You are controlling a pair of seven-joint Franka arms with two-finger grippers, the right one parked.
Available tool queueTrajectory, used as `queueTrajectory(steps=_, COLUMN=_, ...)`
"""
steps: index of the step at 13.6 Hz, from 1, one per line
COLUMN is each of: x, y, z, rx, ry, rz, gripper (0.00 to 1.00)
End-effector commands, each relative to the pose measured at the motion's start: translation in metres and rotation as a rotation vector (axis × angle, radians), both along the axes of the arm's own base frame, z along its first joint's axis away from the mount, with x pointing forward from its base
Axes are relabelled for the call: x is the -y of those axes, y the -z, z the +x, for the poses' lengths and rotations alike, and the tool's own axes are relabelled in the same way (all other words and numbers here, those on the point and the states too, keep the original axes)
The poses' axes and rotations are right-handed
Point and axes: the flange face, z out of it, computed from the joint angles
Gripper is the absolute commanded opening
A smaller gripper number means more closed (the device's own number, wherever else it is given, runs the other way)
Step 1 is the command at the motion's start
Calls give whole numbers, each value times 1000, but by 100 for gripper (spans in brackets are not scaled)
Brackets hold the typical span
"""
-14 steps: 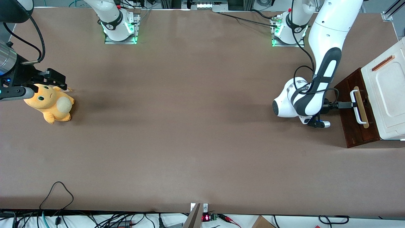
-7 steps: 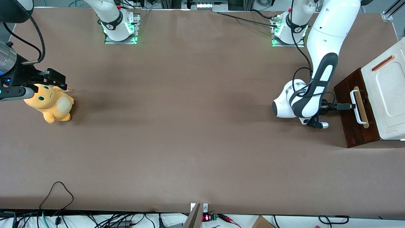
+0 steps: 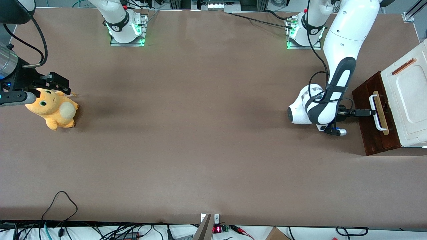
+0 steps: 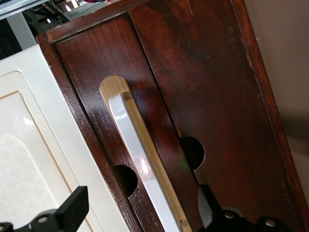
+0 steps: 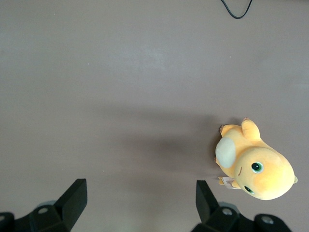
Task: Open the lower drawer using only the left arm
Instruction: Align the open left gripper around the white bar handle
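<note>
No legible writing anywhere

A small display (image 3: 217,229) at the middle of the frame's bottom edge, just off the bench (image 3: 200,133), glows with red characters that cannot be made out. The black bands round the two arm bases (image 3: 117,26) at the top of the frame each carry a white round mark, too small to read. The left arm's hand (image 3: 368,112), its fingers spread to either side of the white handle (image 3: 376,111) of the lower drawer (image 3: 370,133), shows no lettering, and neither does the drawer front.
</note>
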Motion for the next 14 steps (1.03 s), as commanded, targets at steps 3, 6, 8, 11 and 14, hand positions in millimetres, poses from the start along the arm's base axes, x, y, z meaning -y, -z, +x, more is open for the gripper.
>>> queueTrajectory(steps=3, x=-10, y=-7, z=12, rx=31, ry=-1, rz=22, gripper=100)
queueTrajectory(steps=6, x=-16, y=-10, z=18, rx=50, ry=-17, rz=15, gripper=100)
queueTrajectory(steps=8, x=-17, y=-11, z=18, rx=58, ry=-19, rz=15, gripper=100)
queueTrajectory(steps=11, x=-21, y=-12, z=19, rx=68, ry=-27, rz=15, gripper=100)
queueTrajectory(steps=14, x=-21, y=-14, z=24, rx=94, ry=-30, rz=14, gripper=100)
